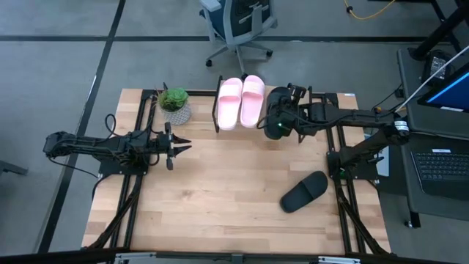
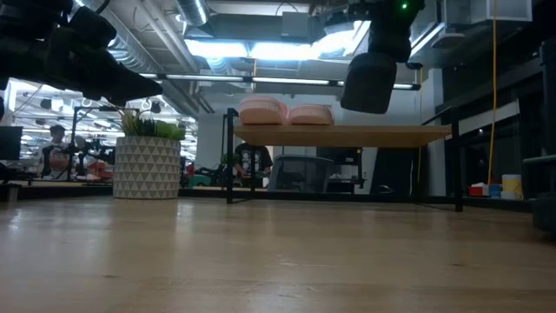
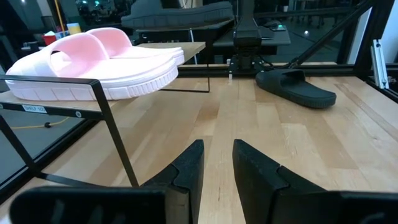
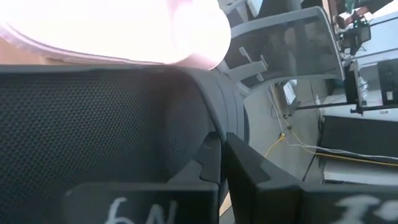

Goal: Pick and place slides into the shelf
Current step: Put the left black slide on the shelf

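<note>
Two light pink slides (image 1: 241, 101) lie side by side, soles down, on the shelf's (image 2: 347, 135) plank top; they also show in the low view (image 2: 287, 113) and the left wrist view (image 3: 99, 62). My right gripper (image 1: 281, 126) is shut on one black slide (image 1: 276, 103), which is held above the shelf just right of the pink pair (image 2: 369, 83). The other black slide (image 1: 304, 192) lies sole down on the table near its right edge (image 3: 297, 87). My left gripper (image 1: 174, 147) waits open over the table's left part, touching nothing. My right gripper holds the black slide (image 4: 93, 124) pinched between its two fingers (image 4: 239, 174). The slide fills the wrist view, so I cannot tell which part the fingers have. It is lifted clear and hangs below the gripper, above the shelf's top (image 2: 391, 135).
A potted plant (image 1: 175, 105) in a patterned white pot (image 2: 146, 167) stands left of the shelf at the table's far edge. An office chair (image 1: 238, 26) stands beyond the table. Bare tabletop (image 1: 227, 183) lies in the middle and along the near side.
</note>
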Tool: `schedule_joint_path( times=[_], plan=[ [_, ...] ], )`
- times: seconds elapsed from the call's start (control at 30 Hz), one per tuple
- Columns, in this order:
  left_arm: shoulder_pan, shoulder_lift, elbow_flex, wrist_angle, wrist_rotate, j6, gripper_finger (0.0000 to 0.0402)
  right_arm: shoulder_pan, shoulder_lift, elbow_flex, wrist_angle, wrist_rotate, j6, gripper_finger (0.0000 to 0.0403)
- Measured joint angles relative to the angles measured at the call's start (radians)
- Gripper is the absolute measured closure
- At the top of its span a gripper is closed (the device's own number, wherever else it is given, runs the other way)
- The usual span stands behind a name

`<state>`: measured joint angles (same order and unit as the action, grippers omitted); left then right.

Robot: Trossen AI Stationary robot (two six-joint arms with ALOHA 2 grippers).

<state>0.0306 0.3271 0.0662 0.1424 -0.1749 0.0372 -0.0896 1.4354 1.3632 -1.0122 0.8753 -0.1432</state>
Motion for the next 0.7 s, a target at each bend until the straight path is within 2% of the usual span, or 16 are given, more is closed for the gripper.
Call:
schedule_joint_path(
  times=[0.7],
  plan=[
    [0.0,0.0,0.0,0.0,-0.059,0.001,0.0324,-0.137,0.062,0.0,0.083,-0.009,-0.151,0.0392]
  ],
)
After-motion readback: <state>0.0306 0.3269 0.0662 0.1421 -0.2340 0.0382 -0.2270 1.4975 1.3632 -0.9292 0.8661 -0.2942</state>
